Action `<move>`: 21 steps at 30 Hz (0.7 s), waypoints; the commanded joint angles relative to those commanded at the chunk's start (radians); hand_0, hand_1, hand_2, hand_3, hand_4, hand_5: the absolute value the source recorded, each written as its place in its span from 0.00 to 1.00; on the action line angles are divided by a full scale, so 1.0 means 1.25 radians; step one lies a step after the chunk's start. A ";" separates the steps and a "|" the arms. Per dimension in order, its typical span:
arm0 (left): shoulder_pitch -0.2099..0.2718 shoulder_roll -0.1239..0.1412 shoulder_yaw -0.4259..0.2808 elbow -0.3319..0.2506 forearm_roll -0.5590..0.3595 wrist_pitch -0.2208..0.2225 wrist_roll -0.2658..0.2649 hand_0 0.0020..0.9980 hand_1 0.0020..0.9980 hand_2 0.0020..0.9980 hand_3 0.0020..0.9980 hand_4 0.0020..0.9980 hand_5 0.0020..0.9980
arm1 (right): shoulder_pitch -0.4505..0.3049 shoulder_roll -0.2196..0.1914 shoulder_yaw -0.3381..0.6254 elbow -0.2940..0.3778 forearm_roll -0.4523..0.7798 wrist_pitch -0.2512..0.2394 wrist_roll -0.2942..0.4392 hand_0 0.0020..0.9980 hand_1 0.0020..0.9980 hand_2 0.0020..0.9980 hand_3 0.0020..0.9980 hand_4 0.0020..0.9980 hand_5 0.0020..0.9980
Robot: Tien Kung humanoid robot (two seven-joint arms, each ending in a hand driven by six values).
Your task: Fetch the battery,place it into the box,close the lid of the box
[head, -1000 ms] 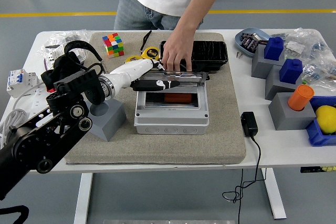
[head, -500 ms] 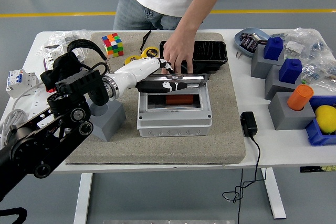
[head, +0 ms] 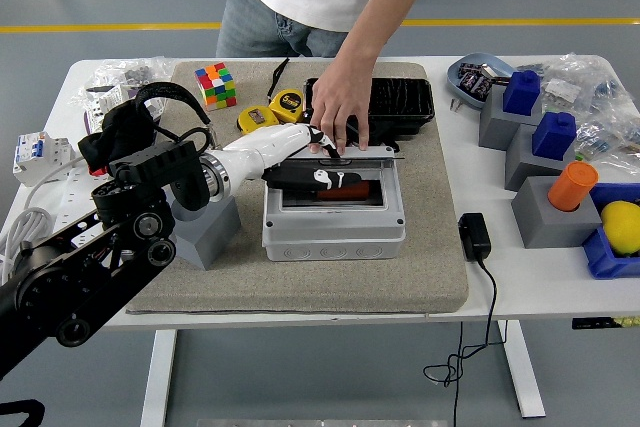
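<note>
On the beige mat [head: 300, 277], the grey box [head: 333, 232] is steadied at its back edge by a person's hand [head: 340, 112]. The orange battery [head: 345, 193] is seen inside. The lid [head: 335, 159] is being swung shut by the left hand [head: 300, 162], fingers extended flat, gripping nothing. An even downward push should follow until the lid latches.

A white desk [head: 520, 292] carries a beige mat [head: 420, 267], a colourful puzzle cube [head: 215, 84], a yellow tape measure [head: 285, 103], a black tray [head: 400, 102], grey-and-blue blocks [head: 530, 142], an orange cylinder [head: 573, 185] and a black adapter [head: 474, 237].
</note>
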 joint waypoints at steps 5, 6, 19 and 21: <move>0.002 0.001 0.002 -0.010 -0.040 -0.032 0.029 1.00 1.00 0.87 0.72 1.00 1.00 | 0.000 0.001 0.000 0.000 0.001 0.000 0.001 0.79 0.73 0.73 0.78 1.00 1.00; 0.003 0.001 0.002 -0.010 -0.048 -0.041 0.035 1.00 1.00 0.87 0.72 1.00 1.00 | 0.000 0.001 0.001 0.000 0.000 0.000 0.001 0.79 0.73 0.73 0.78 1.00 1.00; 0.009 -0.005 -0.012 -0.007 -0.031 -0.053 0.019 1.00 0.98 0.84 0.72 1.00 1.00 | 0.002 0.000 0.005 0.000 -0.002 -0.001 0.001 0.79 0.73 0.73 0.78 1.00 1.00; 0.013 -0.008 -0.026 -0.010 0.009 -0.018 -0.016 1.00 0.98 0.84 0.72 1.00 1.00 | 0.003 0.001 0.006 0.000 -0.003 -0.001 0.001 0.79 0.73 0.73 0.78 1.00 1.00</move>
